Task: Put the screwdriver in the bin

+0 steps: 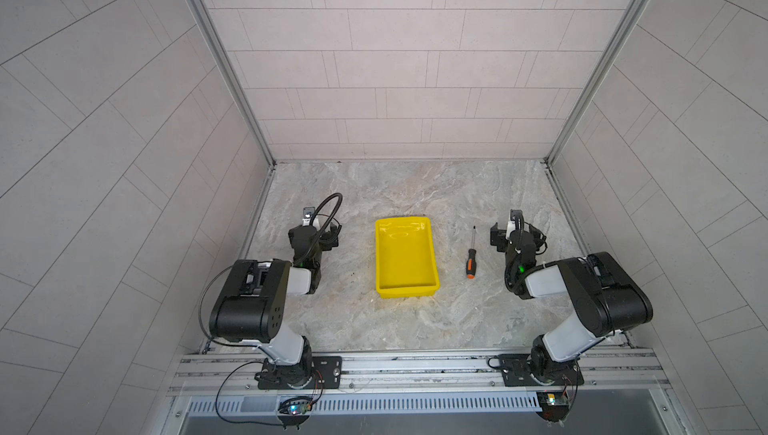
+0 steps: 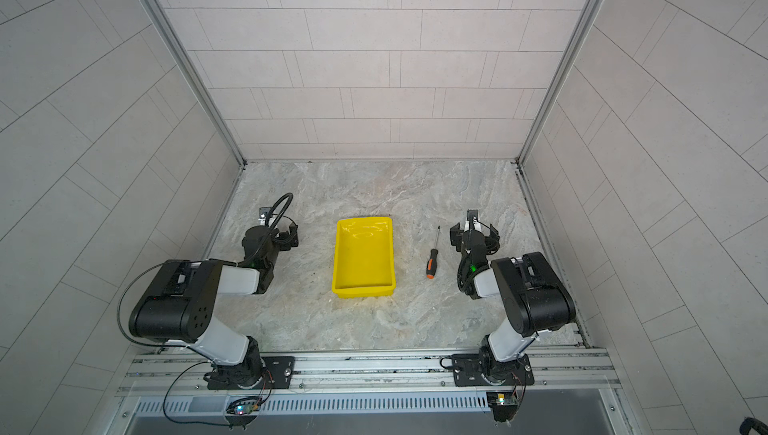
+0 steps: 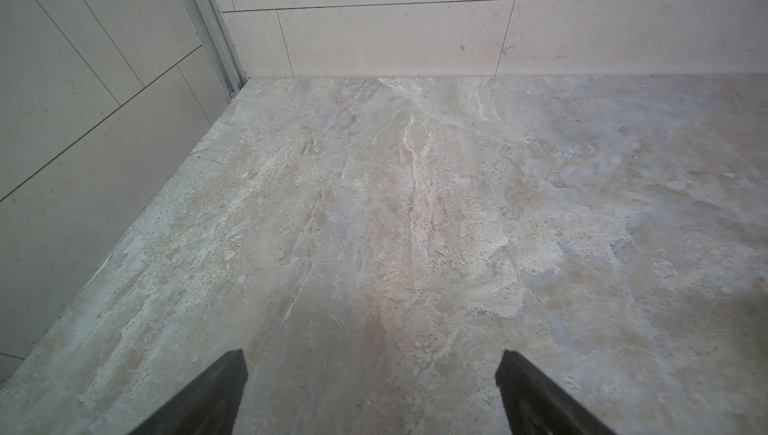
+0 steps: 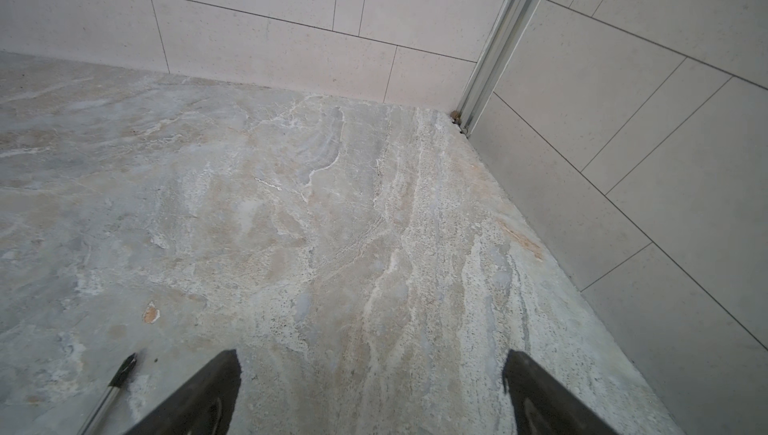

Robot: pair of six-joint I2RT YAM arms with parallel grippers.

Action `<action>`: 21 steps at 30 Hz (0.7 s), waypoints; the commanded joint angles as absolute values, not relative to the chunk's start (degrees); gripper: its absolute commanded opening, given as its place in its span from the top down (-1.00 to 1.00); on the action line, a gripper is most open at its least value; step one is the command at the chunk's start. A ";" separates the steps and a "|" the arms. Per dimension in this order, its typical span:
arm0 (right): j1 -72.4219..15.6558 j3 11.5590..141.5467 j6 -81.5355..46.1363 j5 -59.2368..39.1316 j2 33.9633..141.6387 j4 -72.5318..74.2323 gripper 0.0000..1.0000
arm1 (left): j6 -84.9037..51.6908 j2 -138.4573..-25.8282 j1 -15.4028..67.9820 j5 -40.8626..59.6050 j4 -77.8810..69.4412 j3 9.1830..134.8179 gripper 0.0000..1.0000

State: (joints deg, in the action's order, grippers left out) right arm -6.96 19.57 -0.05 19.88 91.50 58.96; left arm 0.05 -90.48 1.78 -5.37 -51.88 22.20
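The job has hardly begun. The screwdriver [image 1: 471, 258] lies flat on the table [image 1: 415, 325]. It is near the bin [image 1: 405, 258], on the bin's right side, and does not touch it. Both top views show it there. Its thin tip points to the far wall [image 1: 415, 79], and its orange end points back to the robot.

The bin is yellow and has nothing in it.

The right gripper [image 4: 372, 356] sits low, near the screwdriver, on the side away from the bin. Its jaws are wide apart and hold nothing. In the right wrist view only the tip of the screwdriver peeks in at the edge, outside the jaws, so I think the gripper is not lined up with it yet.

The left gripper [image 3: 372, 356] is on the other side of the bin, well apart from the screwdriver. Its jaws are wide apart too, with only bare table between them.

So nothing is done yet. What is left, I think, is to move over the screwdriver, grab it, lift it, carry it over the bin and let it go
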 commanded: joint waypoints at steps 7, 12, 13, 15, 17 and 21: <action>-6.71 19.05 0.31 19.95 90.99 60.36 -0.99 | 0.42 -90.79 1.52 -4.73 -53.47 22.26 -1.00; -6.73 18.36 0.53 20.19 90.79 61.51 -0.99 | 0.48 -90.69 1.52 -4.68 -53.50 22.19 -1.00; -6.81 17.43 0.49 20.71 90.26 62.78 -0.99 | 0.58 -90.63 1.58 -4.43 -54.02 21.96 -1.00; -6.98 15.32 0.03 22.82 88.03 65.11 -0.99 | 1.05 -89.95 1.53 -3.27 -56.38 20.23 -1.00; -8.32 13.19 0.74 26.07 82.30 65.01 -0.99 | 0.70 -88.00 1.62 -4.16 -58.69 18.52 -1.00; -15.10 15.68 -0.85 36.17 64.88 44.35 -0.99 | -2.69 -71.74 1.97 -6.41 -37.04 22.08 -1.00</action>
State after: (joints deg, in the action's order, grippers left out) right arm -11.81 13.04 0.27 27.99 73.95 55.11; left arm -0.47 -81.97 1.78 -5.13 -47.03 18.81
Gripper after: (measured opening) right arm 0.994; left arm 0.999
